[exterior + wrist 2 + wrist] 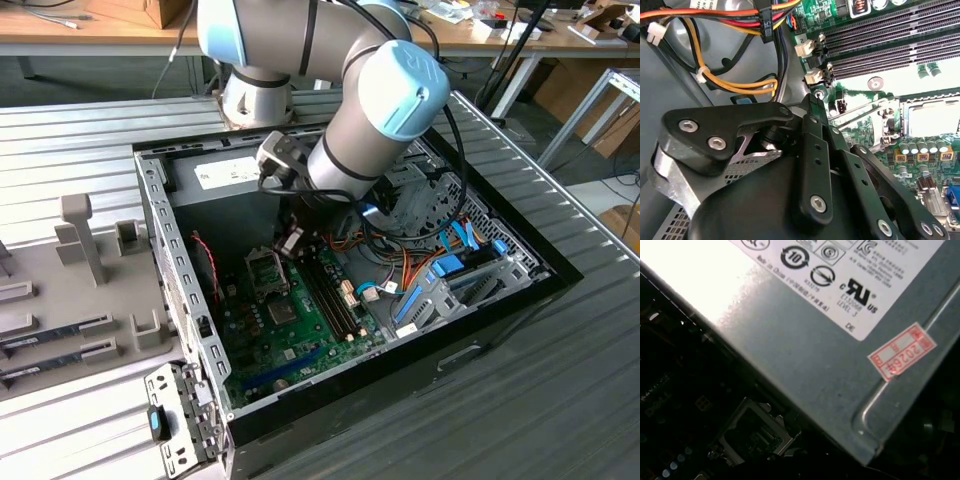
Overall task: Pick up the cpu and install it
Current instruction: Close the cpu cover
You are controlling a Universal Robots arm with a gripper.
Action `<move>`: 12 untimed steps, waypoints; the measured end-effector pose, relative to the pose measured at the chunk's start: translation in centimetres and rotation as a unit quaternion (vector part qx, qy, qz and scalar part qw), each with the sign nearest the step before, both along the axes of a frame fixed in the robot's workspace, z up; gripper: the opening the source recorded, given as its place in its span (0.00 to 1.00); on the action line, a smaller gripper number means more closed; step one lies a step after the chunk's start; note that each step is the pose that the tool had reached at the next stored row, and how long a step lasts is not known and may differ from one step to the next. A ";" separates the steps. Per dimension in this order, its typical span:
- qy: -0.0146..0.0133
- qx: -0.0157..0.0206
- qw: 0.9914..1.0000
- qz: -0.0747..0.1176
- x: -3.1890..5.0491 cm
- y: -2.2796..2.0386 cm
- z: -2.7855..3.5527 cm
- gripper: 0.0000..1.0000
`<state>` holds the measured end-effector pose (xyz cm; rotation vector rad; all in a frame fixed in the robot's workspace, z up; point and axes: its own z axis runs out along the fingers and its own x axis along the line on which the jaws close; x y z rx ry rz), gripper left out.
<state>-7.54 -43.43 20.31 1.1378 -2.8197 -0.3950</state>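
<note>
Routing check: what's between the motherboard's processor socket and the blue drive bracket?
Exterior view: long black memory slots, then orange and blue cables, between the metal-framed socket and the blue plastic bracket.

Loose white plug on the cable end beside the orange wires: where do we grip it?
Grip the white plug on its plastic body, across the two flat faces, not by its lead. Come from its free end, opposite the wire.
</note>
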 end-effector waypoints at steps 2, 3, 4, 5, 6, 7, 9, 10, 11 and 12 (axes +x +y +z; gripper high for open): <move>0.000 0.003 1.000 0.000 -0.07 0.00 0.21 0.11; 0.000 0.003 1.000 0.000 -0.08 -0.01 0.33 0.11; 0.000 0.004 1.000 0.000 -0.09 -0.02 0.40 0.11; 0.000 0.004 1.000 0.000 -0.09 -0.02 0.43 0.11; 0.000 0.004 1.000 0.000 -0.08 -0.04 0.47 0.11; 0.000 0.005 1.000 0.000 -0.08 -0.05 0.50 0.11; 0.000 0.005 1.000 0.000 -0.08 -0.08 0.61 0.11; 0.000 0.006 1.000 0.000 -0.08 -0.10 0.70 0.11; 0.000 0.006 1.000 0.000 -0.08 -0.14 0.83 0.11; 0.000 0.006 1.000 0.000 -0.08 -0.17 0.91 0.11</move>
